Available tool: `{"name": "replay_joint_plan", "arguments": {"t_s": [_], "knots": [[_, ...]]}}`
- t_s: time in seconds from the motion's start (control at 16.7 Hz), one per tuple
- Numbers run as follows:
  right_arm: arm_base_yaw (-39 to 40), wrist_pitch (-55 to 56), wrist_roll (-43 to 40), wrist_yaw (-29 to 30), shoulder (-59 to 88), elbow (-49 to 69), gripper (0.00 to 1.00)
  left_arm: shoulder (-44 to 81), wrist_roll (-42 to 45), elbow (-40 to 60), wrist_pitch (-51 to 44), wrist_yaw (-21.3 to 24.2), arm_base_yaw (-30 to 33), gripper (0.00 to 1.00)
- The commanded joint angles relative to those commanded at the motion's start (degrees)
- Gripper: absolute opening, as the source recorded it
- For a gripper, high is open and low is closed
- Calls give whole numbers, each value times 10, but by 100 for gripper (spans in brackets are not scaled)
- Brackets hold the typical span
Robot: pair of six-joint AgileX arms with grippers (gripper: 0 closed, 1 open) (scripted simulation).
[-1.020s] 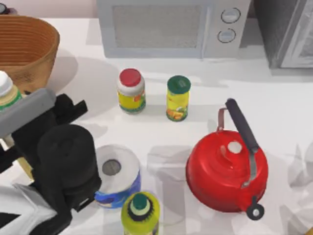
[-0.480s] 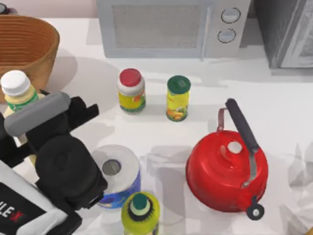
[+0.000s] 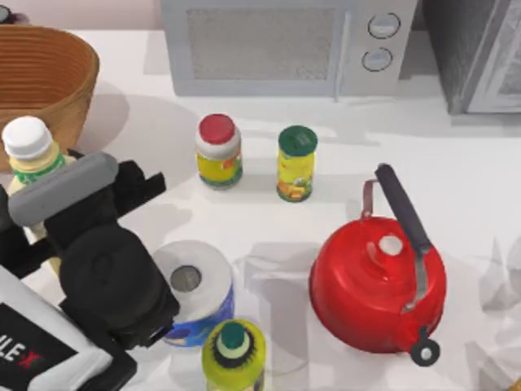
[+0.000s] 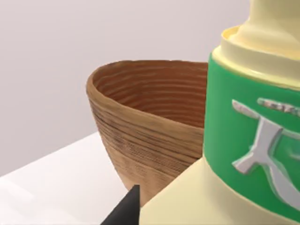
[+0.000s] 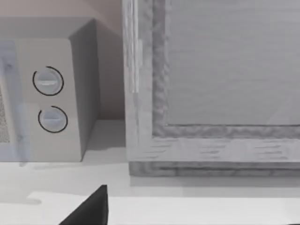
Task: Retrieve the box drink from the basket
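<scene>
With its jaws hidden beneath the wrist in the top view, the left gripper (image 3: 37, 216) does seem to be grasping the box drink (image 3: 31, 155), though whether the jaws are clamped on it I cannot tell for certain; the left wrist view has the carton's green band pressed close against the camera, which fits a hold. That carton stands upright at the table's left edge, white cap up, outside the basket (image 3: 45, 77) and just in front of its near wall. As I judge it, the carton has cleared the wicker rim and the step in hand is carrying it off and setting it down. To do that well, I should keep it vertical, draw it away from the basket wall without brushing it, and choose a bare patch of table (image 3: 456, 171) away from the paper roll (image 3: 191, 289), which sits close beside my arm. Lowering slowly until the base rests flat matters, since a tall slim carton would tip easily. My right arm is parked at the right, facing the microwave (image 5: 51, 98).
</scene>
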State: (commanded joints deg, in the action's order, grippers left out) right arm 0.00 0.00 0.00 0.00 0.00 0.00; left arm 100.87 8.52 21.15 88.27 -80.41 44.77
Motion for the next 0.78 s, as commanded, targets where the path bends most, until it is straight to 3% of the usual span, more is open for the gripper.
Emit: {"name": "replay_joint_plan", "arguments": {"t_s": [0.54,0.78], "knots": [[0,0,0,0,0,0,100,0,0,0,0,0,0,98],[0,0,0,0,0,0,100,0,0,0,0,0,0,100]]}}
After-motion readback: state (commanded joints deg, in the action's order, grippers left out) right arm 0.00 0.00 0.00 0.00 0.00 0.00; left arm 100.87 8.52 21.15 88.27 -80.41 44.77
